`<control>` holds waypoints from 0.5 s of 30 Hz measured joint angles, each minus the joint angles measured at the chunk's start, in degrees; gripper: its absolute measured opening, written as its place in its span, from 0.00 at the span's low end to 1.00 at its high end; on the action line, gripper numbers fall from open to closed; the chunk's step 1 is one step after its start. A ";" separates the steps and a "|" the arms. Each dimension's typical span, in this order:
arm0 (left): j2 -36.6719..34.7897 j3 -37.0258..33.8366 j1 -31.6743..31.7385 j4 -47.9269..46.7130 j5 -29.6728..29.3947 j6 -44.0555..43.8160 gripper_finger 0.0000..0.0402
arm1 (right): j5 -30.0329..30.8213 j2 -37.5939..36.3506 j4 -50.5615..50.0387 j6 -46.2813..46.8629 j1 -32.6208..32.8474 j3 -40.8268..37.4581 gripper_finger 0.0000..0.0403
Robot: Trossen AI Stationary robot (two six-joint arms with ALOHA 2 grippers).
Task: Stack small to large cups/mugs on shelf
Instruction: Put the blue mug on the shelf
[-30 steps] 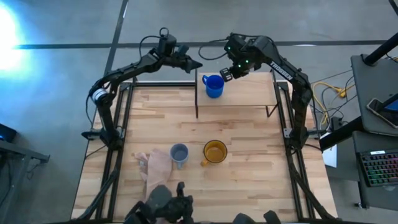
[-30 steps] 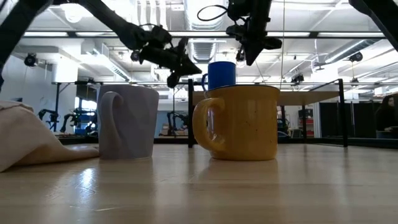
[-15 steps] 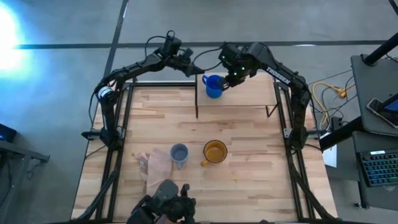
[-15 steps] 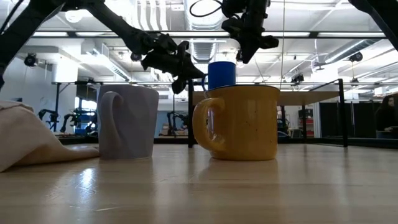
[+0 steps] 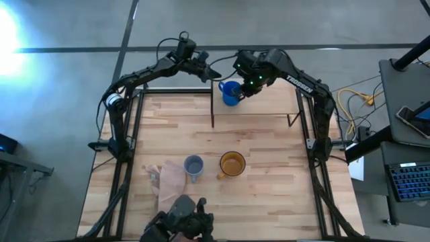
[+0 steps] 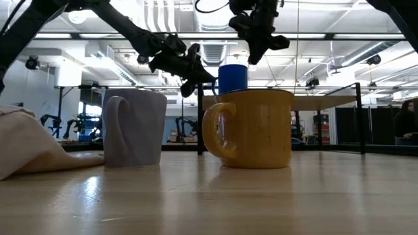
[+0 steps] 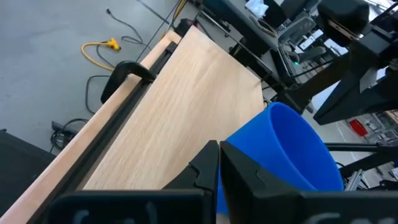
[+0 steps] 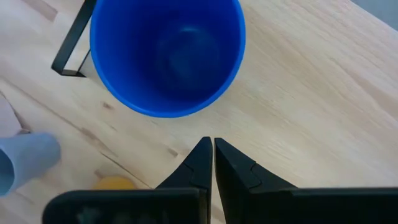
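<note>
The small bright blue mug stands upright on the light-wood shelf at the table's far edge, its handle toward the left. My left gripper is shut, level, its tips right at the mug's handle side. My right gripper is shut and points down just above the shelf, beside the mug's rim and apart from it. The grey-blue mug and the yellow-orange mug stand upright on the tabletop near the front. My left gripper's shut tips stand against the blue mug's left side by the handle; whether they touch it, I cannot tell. The mug stands upright on the shelf.
A pinkish-beige cloth lies crumpled beside the grey-blue mug at the front left. The shelf's thin black posts stand at its corners. The plank tabletop just in front of the shelf is bare wood.
My left gripper has barely moved, still by the blue mug's handle side. My right gripper has gone toward the table's left, closer over the mug. The mug stays where it was.
</note>
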 joint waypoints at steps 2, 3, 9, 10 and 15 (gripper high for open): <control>0.00 0.00 -0.28 0.06 0.01 0.13 0.00 | 0.00 0.00 0.29 0.44 0.20 0.00 0.03; 0.00 0.00 -0.48 0.05 0.09 0.38 0.00 | -0.04 0.00 0.38 0.57 0.37 0.00 0.03; 0.00 -0.02 -1.82 -0.02 0.42 1.58 0.00 | -0.12 0.00 0.72 0.79 0.97 0.02 0.03; 0.00 -0.02 -1.94 -0.04 0.42 1.65 0.00 | -0.11 0.00 0.74 0.79 1.08 0.02 0.03; 0.00 -0.02 -1.93 -2.35 0.42 2.44 0.00 | 0.01 0.00 0.82 0.81 1.58 0.02 0.03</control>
